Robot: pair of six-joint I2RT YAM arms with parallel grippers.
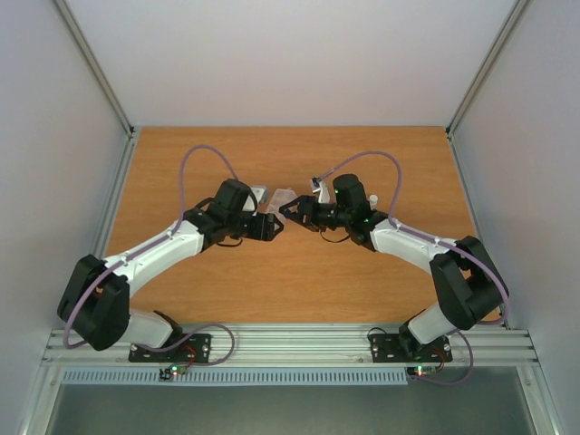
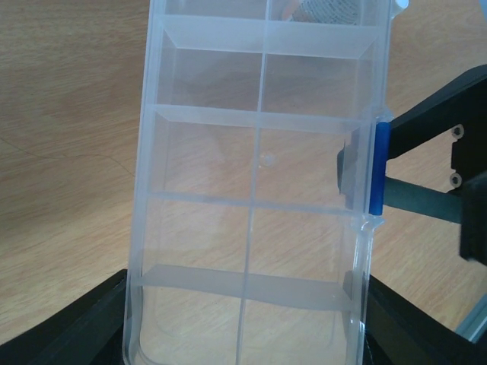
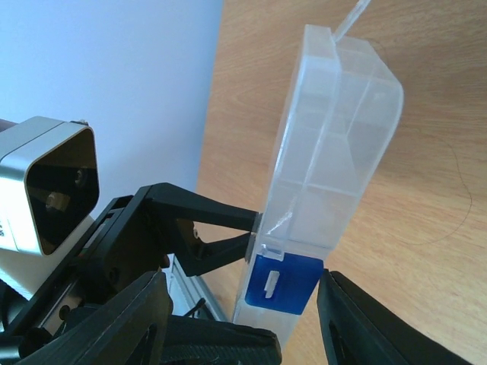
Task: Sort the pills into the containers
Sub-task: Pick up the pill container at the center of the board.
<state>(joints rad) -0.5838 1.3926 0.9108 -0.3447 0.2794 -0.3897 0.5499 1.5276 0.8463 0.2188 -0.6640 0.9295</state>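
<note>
A clear pill box (image 1: 284,198) with a blue latch (image 3: 285,281) hangs above the table between both arms, its lid down. My left gripper (image 2: 245,304) is shut on it across its width, one finger on each long side. Through the clear containers (image 2: 205,160) I see mostly the wood below. My right gripper (image 3: 245,285) is open and straddles the latch edge. Its right finger (image 3: 358,327) touches the latch, and its left finger (image 3: 129,319) stands apart from the box. The same latch (image 2: 379,169) shows in the left wrist view with the right fingers (image 2: 426,122) at it. No pills are in view.
The wooden table (image 1: 390,154) is walled by white panels on three sides. An aluminium rail (image 1: 299,343) carrying both arm bases runs along the near edge. A pale, textured thing (image 2: 327,9) shows through the far end of the box.
</note>
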